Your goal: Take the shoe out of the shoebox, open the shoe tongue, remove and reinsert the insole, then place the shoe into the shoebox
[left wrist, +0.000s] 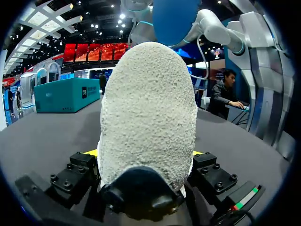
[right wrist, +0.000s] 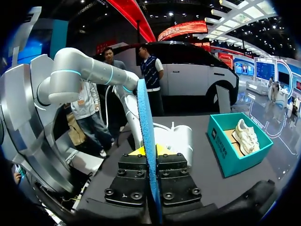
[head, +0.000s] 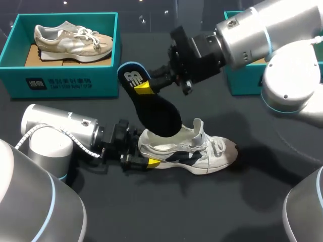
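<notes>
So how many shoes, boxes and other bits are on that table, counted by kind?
Shoes: 2, the white shoe and the beige shoe.
Shoeboxes: 2, the left shoebox and the right shoebox.
Insoles: 1, the insole in the right gripper.
Total: 5.

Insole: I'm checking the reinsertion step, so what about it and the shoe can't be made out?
- Head view: the insole covers part of the far edge of the opening of the shoe; its tip is in view, not inside.
- Left wrist view: the shoe's heel blocks nearly everything ahead of the left gripper.
- Right wrist view: the insole, edge-on in the right gripper, shows no face; shoe unseen.
</notes>
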Available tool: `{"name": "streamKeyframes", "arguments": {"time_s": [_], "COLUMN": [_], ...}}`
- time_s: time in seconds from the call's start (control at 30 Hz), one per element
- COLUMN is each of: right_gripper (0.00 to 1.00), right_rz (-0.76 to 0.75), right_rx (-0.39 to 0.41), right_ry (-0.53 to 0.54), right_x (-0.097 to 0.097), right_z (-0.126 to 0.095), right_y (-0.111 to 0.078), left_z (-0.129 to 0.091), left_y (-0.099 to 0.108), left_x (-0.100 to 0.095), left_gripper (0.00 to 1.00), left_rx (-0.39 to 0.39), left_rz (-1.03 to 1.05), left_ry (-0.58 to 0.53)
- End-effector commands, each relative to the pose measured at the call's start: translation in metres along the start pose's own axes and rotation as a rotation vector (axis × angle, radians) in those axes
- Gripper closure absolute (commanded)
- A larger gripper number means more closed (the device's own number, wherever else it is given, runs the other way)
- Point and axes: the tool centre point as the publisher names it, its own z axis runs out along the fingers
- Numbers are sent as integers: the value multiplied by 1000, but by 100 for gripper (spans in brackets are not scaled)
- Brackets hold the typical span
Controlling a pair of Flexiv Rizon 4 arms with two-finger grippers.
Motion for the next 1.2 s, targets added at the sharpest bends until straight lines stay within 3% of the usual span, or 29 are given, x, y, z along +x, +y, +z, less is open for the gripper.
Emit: {"name": "streamKeyframes", "arguments": {"time_s": [0.03, 0.57, 0.83, 1.2], "right_gripper": [100, 100, 100, 100], "right_rz": [39, 78, 198, 295], "right_rx": [-32, -26, -137, -197], "right_ry": [-27, -14, -141, -200], "right_x": [30, 35, 65, 94], "right_z": [-23, -27, -70, -95], "right_y": [1, 3, -13, -16], "left_z": [2, 2, 2, 2], "left_y": [0, 0, 0, 0], "left_x": [0, 0, 0, 0], "left_gripper": [100, 100, 100, 100], "left_rx": [-2, -2, -2, -2], "left_rz": [0, 0, 0, 0], "left_ry": [1, 1, 1, 1]}}
